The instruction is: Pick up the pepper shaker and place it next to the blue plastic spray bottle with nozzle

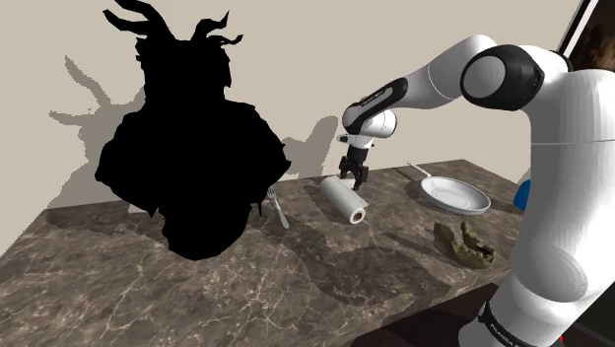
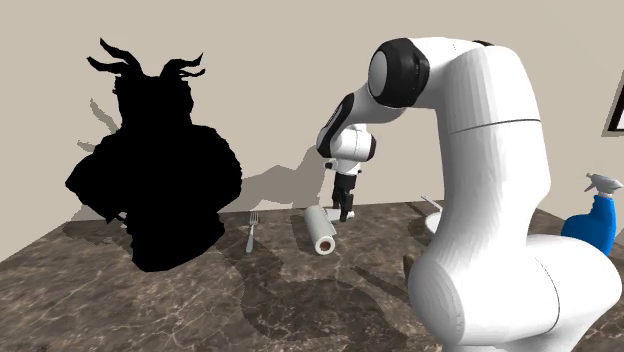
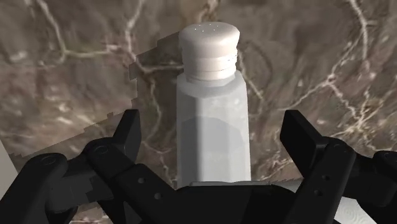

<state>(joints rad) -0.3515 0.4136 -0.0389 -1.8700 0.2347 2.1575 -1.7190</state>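
Brown veined marble forms the countertop, which runs back to a plain beige wall. The pepper shaker, drawn whitish with a pale perforated cap, lies on its side toward the far part of the counter. What it holds cannot be told. The gripper hangs over its body. In the wrist view the two black fingers stand wide apart on either side of the shaker's body and touch neither side, so it is not held.

Just beside the shaker lies a white paper towel roll; beyond the roll, on the shoulder view's left, lies a fork. Beyond the fork stands a large horned black shape, throwing a shadow on the wall. On the shoulder view's right, near the wall, sits a white pan with its handle pointing far and its pale inside showing. Nearer, close to the counter's front edge, rests a dark olive object.

A broad stretch of marble lies in front of the roll, reaching toward the near edge.

In the second exterior view the blue spray bottle, with its pale nozzle, stands at the right behind the arm's white body, well apart from the shaker. In the shoulder view the arm covers it but for a blue sliver. The wrist view shows the holes in the shaker's cap.
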